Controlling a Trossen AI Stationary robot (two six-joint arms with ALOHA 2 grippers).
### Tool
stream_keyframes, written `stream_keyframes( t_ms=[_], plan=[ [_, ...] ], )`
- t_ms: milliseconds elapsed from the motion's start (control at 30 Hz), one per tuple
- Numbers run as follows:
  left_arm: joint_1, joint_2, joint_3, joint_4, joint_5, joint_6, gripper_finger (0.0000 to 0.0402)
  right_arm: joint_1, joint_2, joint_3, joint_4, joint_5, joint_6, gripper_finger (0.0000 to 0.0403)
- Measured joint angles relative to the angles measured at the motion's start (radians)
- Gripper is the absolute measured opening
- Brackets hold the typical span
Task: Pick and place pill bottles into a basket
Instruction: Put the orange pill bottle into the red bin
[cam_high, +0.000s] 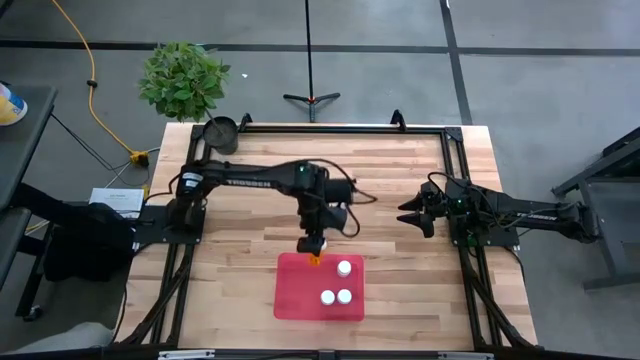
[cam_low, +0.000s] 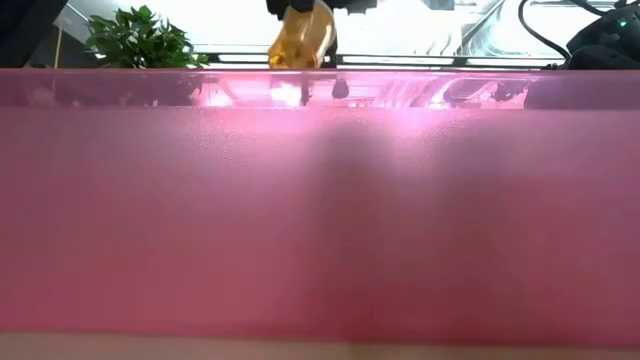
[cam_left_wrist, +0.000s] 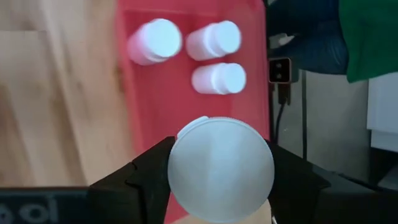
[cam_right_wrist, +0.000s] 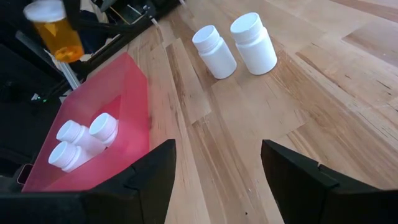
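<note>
the left gripper (cam_high: 312, 246) is hanging over the far edge of the basket (cam_high: 300, 300), its fingers (cam_left_wrist: 146, 171) pinching an amber bottle (cam_right_wrist: 55, 28) by the sides just below the white cap (cam_left_wrist: 221, 169). in the right wrist view the amber bottle is showing clear of the table, above the basket's far corner, and in the low view its amber body (cam_low: 300, 40) is sitting just above the basket's near wall (cam_low: 320, 210), which is filling almost the whole of that view. three white bottles (cam_high: 336, 286) are sitting inside the basket: one (cam_high: 344, 267) toward the far right part, and two (cam_high: 336, 296) side by side nearer the front; they are standing upright, caps up. two more white bottles (cam_right_wrist: 235, 45) are standing upright on the wood table (cam_right_wrist: 261, 124), just beside each other and well apart from the basket. the right gripper (cam_high: 415, 216) is waiting at the right side of the table, fingers (cam_right_wrist: 146, 171) spread wide with nothing between them. a dark pot (cam_high: 220, 131) is sitting at the far left corner of the table, with a green plant (cam_high: 182, 78) growing out of it past the table's far edge.
</note>
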Motion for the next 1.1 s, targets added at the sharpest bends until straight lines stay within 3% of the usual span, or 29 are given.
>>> stream_keyframes(
  t_ms=[300,633,1100],
  plan=[
    [-0.081,0.0,0.0,0.065,-0.003,-0.075,0.0238,0.0,0.0,0.0,0.0,0.0,0.0,0.0226],
    [-0.096,-0.011,0.001,0.128,-0.021,-0.134,0.024,0.0,0.0,0.0,0.0,-0.003,0.0,0.0226],
    [-0.095,-0.145,0.006,0.171,-0.083,-0.204,0.0238,0.0,0.004,0.0,0.0,-0.004,0.0,0.0226]
  ],
)
